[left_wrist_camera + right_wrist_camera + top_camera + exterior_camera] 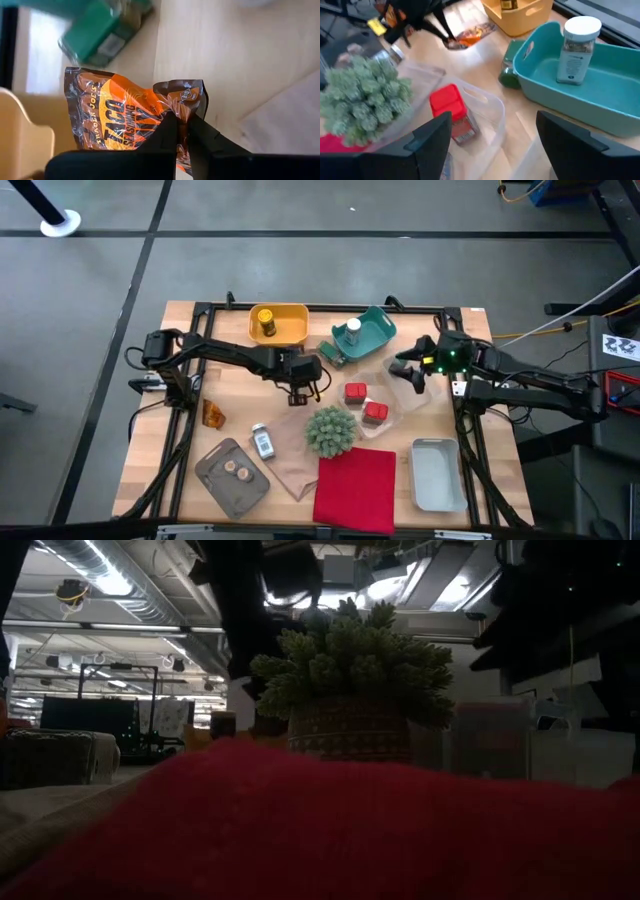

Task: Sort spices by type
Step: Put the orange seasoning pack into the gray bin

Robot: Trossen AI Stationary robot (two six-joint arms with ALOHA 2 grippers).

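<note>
My left gripper (300, 388) is near the table's middle, shut on an orange-brown foil packet (125, 115) that reads as taco seasoning. The packet also shows under that gripper in the right wrist view (470, 35). My right gripper (495, 150) is open and hovers over a clear tray (490, 107) beside one that holds two red tins (355, 392) (375, 412). A yellow bin (278, 323) holds a yellow jar (265, 323). A white-capped jar (576, 50) stands in a teal bin (365, 332), and a green jar (335, 358) lies beside it. My left gripper pinches the packet between its two shut fingers (167, 132), on an edge by a crumpled corner (186, 100). The fingers come from above, pointing down. The packet spreads out past them, lifted clear of the table.
A spiky green plant ball (331, 430) sits mid-table, with a red cloth (355, 488) near the front edge. A grey tray (215, 480) holds tiny brown discs (238, 471). A clear jar (262, 442) lies beside it, and a second packet (211, 413) lies left. A pale bin (437, 473) stands front right.
</note>
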